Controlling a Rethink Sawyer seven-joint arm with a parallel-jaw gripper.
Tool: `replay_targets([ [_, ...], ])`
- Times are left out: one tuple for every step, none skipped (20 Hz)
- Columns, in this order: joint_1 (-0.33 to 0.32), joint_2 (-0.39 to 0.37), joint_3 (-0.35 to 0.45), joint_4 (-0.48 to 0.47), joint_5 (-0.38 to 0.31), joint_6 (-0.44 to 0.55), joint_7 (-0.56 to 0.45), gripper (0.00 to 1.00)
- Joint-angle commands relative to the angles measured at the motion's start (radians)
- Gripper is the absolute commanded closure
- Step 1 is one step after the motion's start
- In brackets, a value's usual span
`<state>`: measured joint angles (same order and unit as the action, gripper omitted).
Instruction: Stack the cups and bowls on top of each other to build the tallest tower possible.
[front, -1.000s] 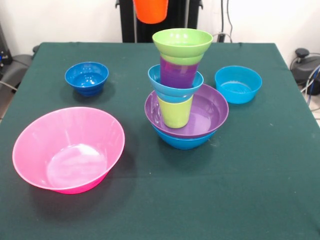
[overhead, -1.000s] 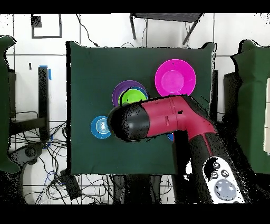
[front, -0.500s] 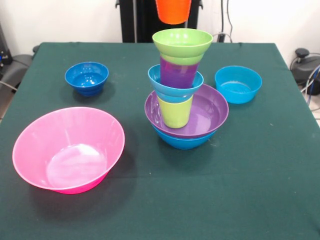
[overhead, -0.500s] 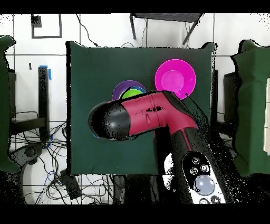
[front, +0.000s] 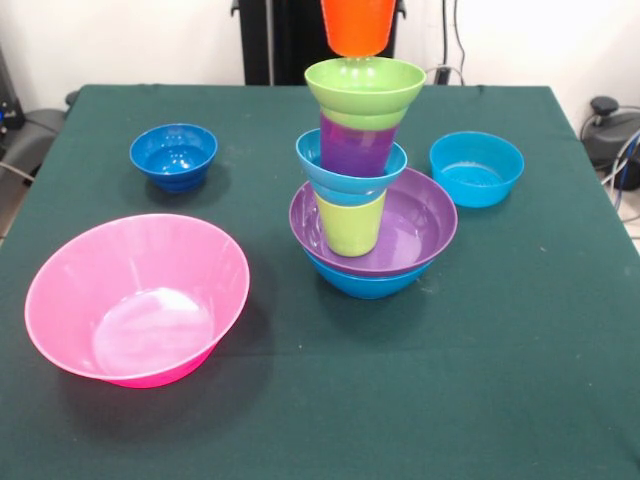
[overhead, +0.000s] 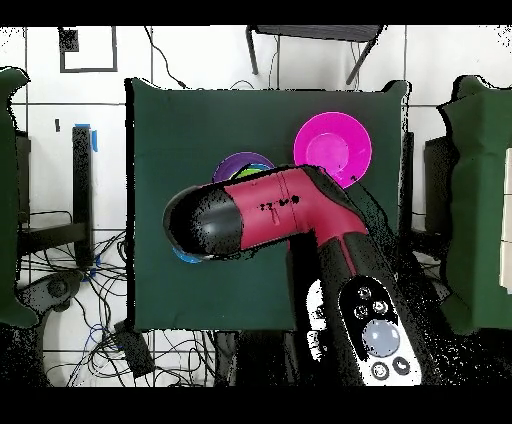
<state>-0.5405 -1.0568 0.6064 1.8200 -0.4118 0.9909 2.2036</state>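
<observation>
Above the tower: the orange cup (front: 358, 25) hung just over the lime green bowl (front: 365, 84).
Gripper: hidden; it held the orange cup.
Tower (front: 368, 190): stood mid-table.
Beside the tower: pink bowl (front: 135, 298), dark blue bowl (front: 173, 155), turquoise bowl (front: 477, 167).

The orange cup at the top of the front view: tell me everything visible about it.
The orange cup is glossy plastic, tapered and handleless. Only its lower part shows, because the picture's top edge cuts off the rest. It hangs upright, narrow base down, just above the rim of the lime green bowl that tops the tower. Whether they touch cannot be told. What holds it is out of view.
</observation>
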Motion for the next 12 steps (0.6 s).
replay_targets([
  [0.027, 0.081, -0.066, -0.042, -0.054, -0.037, 0.038, 1.0],
  [0.028, 0.083, -0.067, -0.045, -0.058, -0.042, 0.036, 1.0],
  [0.029, 0.084, -0.069, -0.044, -0.057, -0.047, 0.036, 1.0],
  [0.031, 0.082, -0.071, -0.042, -0.058, -0.05, 0.039, 1.0],
  [0.033, 0.081, -0.073, -0.04, -0.059, -0.053, 0.041, 1.0],
  [0.035, 0.081, -0.075, -0.04, -0.059, -0.051, 0.039, 1.0],
  [0.036, 0.077, -0.078, -0.034, -0.057, -0.053, 0.04, 1.0],
  [0.038, 0.076, -0.08, -0.034, -0.056, -0.054, 0.04, 1.0],
  [0.04, 0.077, -0.082, -0.035, -0.053, -0.055, 0.041, 1.0],
  [0.042, 0.078, -0.084, -0.036, -0.052, -0.055, 0.04, 1.0],
  [0.044, 0.079, -0.086, -0.037, -0.052, -0.058, 0.041, 1.0],
  [0.047, 0.081, -0.087, -0.039, -0.051, -0.061, 0.043, 1.0],
])
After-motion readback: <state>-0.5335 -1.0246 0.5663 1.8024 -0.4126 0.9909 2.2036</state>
